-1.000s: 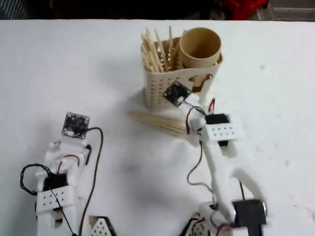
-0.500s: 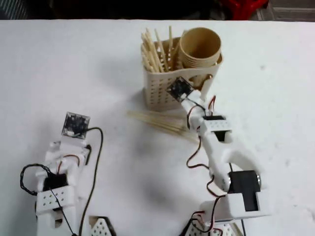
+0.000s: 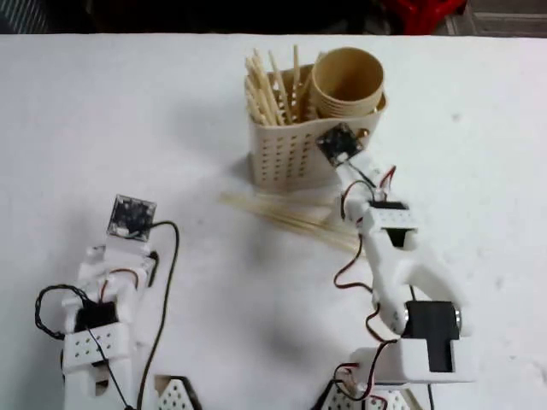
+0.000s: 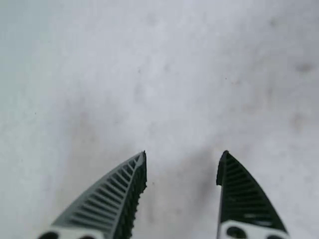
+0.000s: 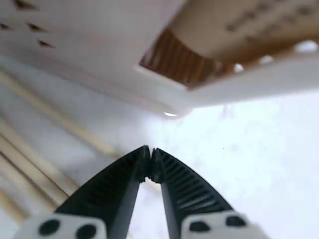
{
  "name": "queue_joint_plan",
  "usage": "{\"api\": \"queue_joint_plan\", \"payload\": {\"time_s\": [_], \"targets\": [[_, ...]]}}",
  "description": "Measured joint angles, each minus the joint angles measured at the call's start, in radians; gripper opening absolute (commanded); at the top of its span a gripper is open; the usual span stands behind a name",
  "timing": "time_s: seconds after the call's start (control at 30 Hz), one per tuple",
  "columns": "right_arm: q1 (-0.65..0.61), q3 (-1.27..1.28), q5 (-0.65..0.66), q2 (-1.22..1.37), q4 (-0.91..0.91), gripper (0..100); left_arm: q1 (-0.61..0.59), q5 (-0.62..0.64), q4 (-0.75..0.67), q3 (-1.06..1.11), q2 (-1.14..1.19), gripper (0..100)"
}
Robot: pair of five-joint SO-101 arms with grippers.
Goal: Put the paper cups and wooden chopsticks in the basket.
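Jaws on the right gripper (image 5: 150, 162) are squeezing tight together, and nothing is sitting between them. Jaws on the left gripper (image 4: 184, 155) are standing wide apart over bare table, and they are holding nothing.

The big white table (image 3: 128, 102) is lying under everything. The right arm (image 3: 393, 256) is stretching up from the lower right of the high view, and its tip is hanging just beside the front right corner of the basket (image 3: 286, 154). The left arm (image 3: 102, 299) is resting at the lower left, well apart from the other things.

The white basket with little holes is sitting at the upper middle. A stack of paper cups (image 3: 346, 81) is standing in its right side. A bunch of wooden chopsticks (image 3: 269, 90) is standing in its left side. Some loose chopsticks (image 3: 282, 218) are lying flat on the table just below the basket, near the right gripper.
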Motion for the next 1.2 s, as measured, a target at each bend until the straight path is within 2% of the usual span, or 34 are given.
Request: {"api": "queue_joint_plan", "payload": {"time_s": [0.3,0.43,0.57,0.87,1.1,1.2], "targets": [[-0.002,-0.002,-0.028,0.040,-0.037,1.6,0.000,0.000,0.000,0.000,0.000,23],[-0.020,-0.009,0.068,0.075,-0.018,1.6,0.000,0.000,0.000,0.000,0.000,23],[-0.049,0.005,0.123,0.023,0.083,1.6,0.000,0.000,0.000,0.000,0.000,23],[-0.215,0.265,0.215,-0.272,0.138,1.6,0.000,0.000,0.000,0.000,0.000,23],[-0.393,0.310,0.164,-0.505,0.367,1.8,0.000,0.000,0.000,0.000,0.000,23],[-0.423,0.310,0.138,-0.583,0.407,1.9,0.000,0.000,0.000,0.000,0.000,23]]}}
